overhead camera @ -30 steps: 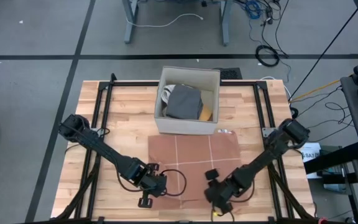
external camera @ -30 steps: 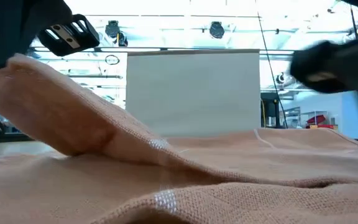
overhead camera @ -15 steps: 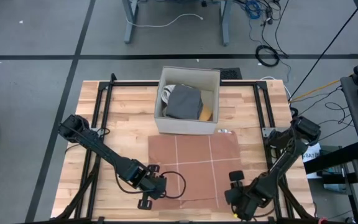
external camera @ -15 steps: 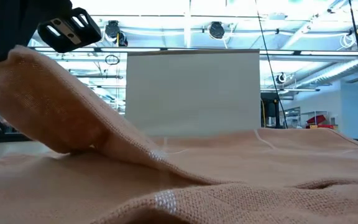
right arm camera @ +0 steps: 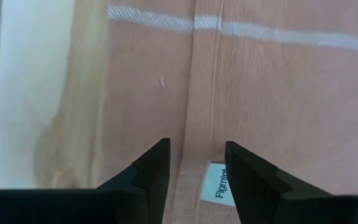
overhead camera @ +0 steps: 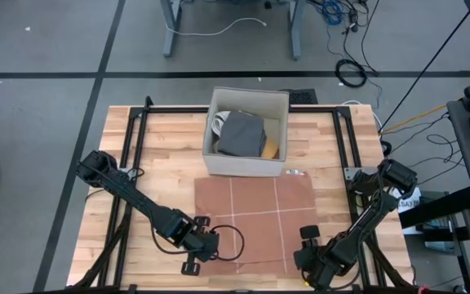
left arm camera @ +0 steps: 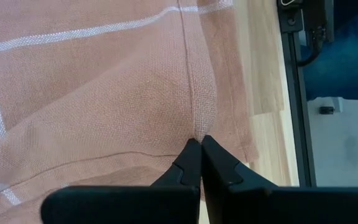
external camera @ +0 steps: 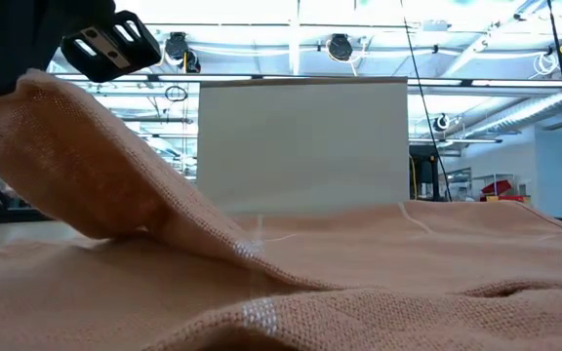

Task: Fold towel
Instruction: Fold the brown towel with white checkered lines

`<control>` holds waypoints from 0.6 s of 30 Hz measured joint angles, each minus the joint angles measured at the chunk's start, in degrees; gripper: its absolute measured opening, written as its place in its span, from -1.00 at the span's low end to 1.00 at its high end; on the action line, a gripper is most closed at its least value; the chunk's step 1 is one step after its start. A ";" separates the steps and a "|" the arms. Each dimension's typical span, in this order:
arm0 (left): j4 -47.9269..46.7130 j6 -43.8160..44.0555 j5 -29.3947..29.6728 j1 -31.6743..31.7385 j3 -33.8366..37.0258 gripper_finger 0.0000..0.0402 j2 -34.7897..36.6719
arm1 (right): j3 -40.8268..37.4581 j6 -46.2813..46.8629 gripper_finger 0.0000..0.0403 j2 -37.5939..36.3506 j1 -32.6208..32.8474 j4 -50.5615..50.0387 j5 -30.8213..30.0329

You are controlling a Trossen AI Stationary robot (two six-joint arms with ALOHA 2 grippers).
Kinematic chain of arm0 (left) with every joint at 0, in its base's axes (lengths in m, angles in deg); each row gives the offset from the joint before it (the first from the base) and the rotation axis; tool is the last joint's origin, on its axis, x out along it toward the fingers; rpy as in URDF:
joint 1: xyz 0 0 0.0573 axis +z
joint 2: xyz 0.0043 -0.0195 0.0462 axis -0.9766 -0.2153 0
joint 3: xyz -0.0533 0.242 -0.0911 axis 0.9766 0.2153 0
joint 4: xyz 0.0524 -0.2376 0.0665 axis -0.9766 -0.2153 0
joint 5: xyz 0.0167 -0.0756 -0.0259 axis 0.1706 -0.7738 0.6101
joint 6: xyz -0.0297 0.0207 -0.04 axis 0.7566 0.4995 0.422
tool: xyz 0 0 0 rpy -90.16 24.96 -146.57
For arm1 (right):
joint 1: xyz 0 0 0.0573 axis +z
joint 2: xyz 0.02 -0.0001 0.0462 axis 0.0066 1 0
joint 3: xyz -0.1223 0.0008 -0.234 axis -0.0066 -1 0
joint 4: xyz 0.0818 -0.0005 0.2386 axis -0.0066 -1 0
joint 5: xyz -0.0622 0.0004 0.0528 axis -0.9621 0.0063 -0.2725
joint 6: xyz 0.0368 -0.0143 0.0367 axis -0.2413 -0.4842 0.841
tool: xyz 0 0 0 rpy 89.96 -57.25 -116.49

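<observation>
High view. Towel (overhead camera: 255, 219) spread flat on tabletop (overhead camera: 161, 155), near side of centre, just in front of open box (overhead camera: 247, 131) holding folded cloth. Salmon weave with pale grid lines. Left claw (overhead camera: 205, 242) at near-left corner of towel; right claw (overhead camera: 312, 260) at near-right corner, close to tabletop edge.

Low view. Near-left corner raised off the surface into a long sloping ridge, hanging from the dark claw at upper left. Rest of cloth lying slack with soft rolls along the near edge. Drape reads as thin, light, limp: no stiffness, likely to sag and trail behind any lifted point, likely to slide easily over wood.

Left wrist view. Claw clenched on the hem, fingertips (left arm camera: 199, 155) pinching a small tuck of fabric beside the stitched edge seam. Creases radiating from the pinch, so cloth under slight tension. Bare wood and black frame rail (left arm camera: 296, 93) just beyond the edge.

Right wrist view. Claw released, jaws standing apart, nothing between them. Hem seam and a small white label (right arm camera: 215, 185) directly ahead between the fingers, with bare wood off to one side.

Handling judgement. Best hold at the corners, on the doubled hem, where weave is thickest and least prone to slipping free. Matching pinch needed at right corner so both corners rise level; single-corner lift likely to skew the fold.
</observation>
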 joint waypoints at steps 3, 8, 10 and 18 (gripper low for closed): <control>0.51 0.00 0.00 0.00 0.00 -1.00 0.00 | -0.91 -0.06 -0.31 0.25 -0.04 0.34 0.02; 0.56 -0.01 0.04 0.00 0.00 -1.00 0.00 | -2.79 1.51 -0.36 0.15 -0.07 1.24 -1.10; 0.56 -0.02 0.04 0.00 0.00 -1.00 0.00 | -3.19 1.58 -0.44 0.08 -0.07 1.57 -1.14; 0.54 -0.03 0.06 0.02 0.00 -1.00 0.00 | -3.51 0.72 -0.93 -1.11 -0.11 0.93 -1.12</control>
